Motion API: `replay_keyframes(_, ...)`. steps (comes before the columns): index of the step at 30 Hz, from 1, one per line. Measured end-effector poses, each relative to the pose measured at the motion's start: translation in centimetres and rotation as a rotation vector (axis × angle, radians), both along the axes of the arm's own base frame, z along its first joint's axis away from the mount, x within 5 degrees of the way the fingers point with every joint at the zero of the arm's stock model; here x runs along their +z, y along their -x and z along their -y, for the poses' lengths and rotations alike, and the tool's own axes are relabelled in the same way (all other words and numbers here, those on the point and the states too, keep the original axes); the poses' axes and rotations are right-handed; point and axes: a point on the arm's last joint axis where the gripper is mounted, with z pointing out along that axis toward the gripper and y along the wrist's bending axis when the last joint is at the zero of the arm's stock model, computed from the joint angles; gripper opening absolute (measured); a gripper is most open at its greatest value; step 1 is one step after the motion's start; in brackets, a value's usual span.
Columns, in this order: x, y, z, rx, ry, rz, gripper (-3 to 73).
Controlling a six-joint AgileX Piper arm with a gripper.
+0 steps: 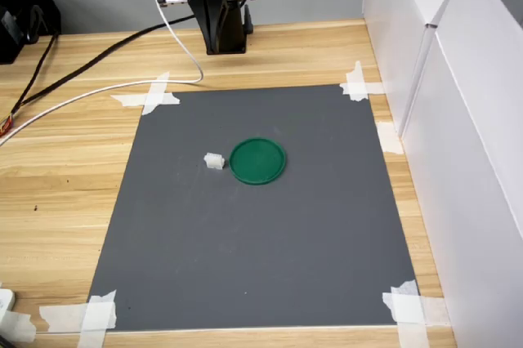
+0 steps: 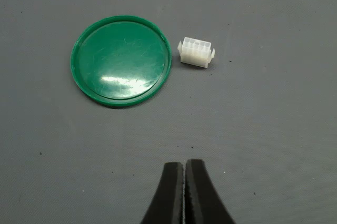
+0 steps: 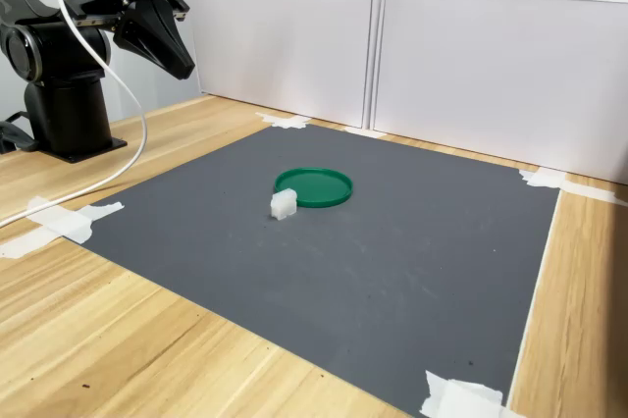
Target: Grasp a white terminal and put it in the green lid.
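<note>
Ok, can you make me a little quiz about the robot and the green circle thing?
1. True or false: the white terminal lies inside the green lid.
2. The gripper has its jaws: A) wide open B) shut with nothing between them C) shut on the terminal.
3. What colour is the mat under both things?

Key: 1 false, it sits beside the lid on the mat. 2 B. 3 dark grey.
</note>
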Motion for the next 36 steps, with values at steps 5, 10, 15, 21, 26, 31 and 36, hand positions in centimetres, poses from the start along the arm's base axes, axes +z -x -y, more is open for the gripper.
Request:
replay_keyframes(5, 0.0, 0.0, 0.0, 0.004, 0.007, 0.001, -1.5)
replay_keyframes(10, 0.4, -0.2, 0.0, 0.062, 0.104, 0.003, -1.5)
replay_keyframes(15, 1.2, -1.3, 0.0, 0.14, 0.194, -0.066, -1.5)
replay_keyframes(21, 2.6, -4.3, 0.1, 0.215, 0.287, -0.17, -1.5)
replay_keyframes(26, 4.3, -7.2, 0.5, 0.275, 0.4, -0.193, -1.5)
replay_keyframes(31, 5.2, -9.8, 0.6, 0.366, 0.487, -0.253, -1.5)
replay_keyframes(36, 5.3, -12.0, 0.6, 0.514, 0.587, -0.336, -1.5)
